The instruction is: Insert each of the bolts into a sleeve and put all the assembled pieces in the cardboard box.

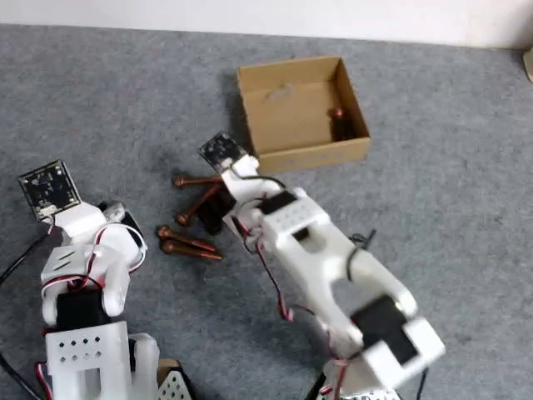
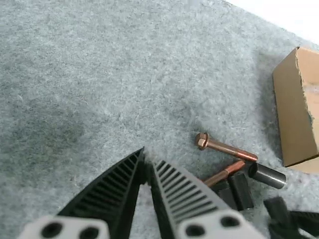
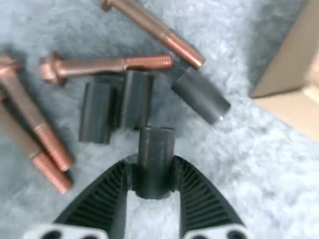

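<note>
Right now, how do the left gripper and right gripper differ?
The left gripper is shut on nothing; the right gripper is shut on a sleeve. The left gripper sits over bare carpet, off to the side of the parts; the right gripper is right beside the loose bolts and spare sleeves. Both have black ribbed fingers.

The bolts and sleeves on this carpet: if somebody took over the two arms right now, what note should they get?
The left gripper is shut and empty, over bare carpet.
The right gripper is shut on a sleeve, beside three loose sleeves.
Four bolts lie loose around them.
Done: one piece, seemingly assembled, lies in the cardboard box.
To do: sleeve and box all four bolts.
</note>
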`<move>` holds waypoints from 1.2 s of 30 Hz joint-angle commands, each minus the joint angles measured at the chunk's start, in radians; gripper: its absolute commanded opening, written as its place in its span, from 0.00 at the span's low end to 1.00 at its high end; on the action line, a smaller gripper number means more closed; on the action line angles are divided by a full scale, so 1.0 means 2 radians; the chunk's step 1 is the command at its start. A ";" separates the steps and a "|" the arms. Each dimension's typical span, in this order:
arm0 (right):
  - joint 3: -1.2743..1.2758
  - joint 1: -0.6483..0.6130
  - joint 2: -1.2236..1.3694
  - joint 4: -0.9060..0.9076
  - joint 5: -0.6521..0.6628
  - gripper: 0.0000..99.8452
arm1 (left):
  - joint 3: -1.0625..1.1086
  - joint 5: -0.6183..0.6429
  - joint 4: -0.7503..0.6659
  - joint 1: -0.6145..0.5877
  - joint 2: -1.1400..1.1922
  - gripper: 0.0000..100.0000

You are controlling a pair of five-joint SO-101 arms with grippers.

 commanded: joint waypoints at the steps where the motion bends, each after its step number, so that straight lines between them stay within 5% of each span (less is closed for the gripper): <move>1: 0.040 0.000 -0.116 0.002 -0.003 0.01 | -0.007 0.006 -0.013 0.007 0.003 0.01; 8: 0.098 0.016 -0.239 0.003 -0.003 0.01 | -0.050 0.008 -0.022 0.030 0.094 0.01; 19: 0.126 0.027 -0.290 0.002 -0.005 0.01 | -0.258 0.053 -0.019 0.130 0.537 0.01; 25: 0.127 0.029 -0.289 -0.006 -0.002 0.01 | -0.271 0.219 0.050 0.138 0.514 0.01; 29: 0.128 0.053 -0.289 -0.026 -0.002 0.01 | -0.250 0.252 0.084 0.137 0.459 0.01; 36: 0.135 0.057 -0.288 -0.034 -0.003 0.01 | -0.179 0.274 0.026 0.137 0.461 0.01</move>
